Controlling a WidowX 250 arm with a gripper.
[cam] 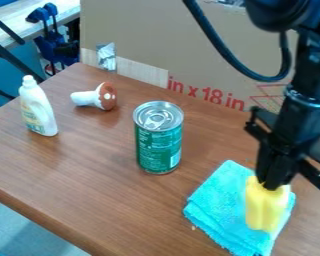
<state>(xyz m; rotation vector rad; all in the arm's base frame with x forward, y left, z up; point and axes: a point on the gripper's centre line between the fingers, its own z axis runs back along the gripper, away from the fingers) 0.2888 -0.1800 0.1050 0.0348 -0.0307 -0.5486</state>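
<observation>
Camera view: the claw (272, 183) is grasping a bright yellow, lobed, upright block (265, 209) over a turquoise cloth (215, 201), well apart from the table's (89, 172) far corner; a can (158, 145) is standing nearby.

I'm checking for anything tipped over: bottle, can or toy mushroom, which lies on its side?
The toy mushroom with the spotted brown cap; the white bottle and green can both stand upright.

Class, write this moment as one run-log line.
black pincer: gripping yellow ridged block | beneath: folded turquoise cloth | nearby: upright green metal can
</observation>
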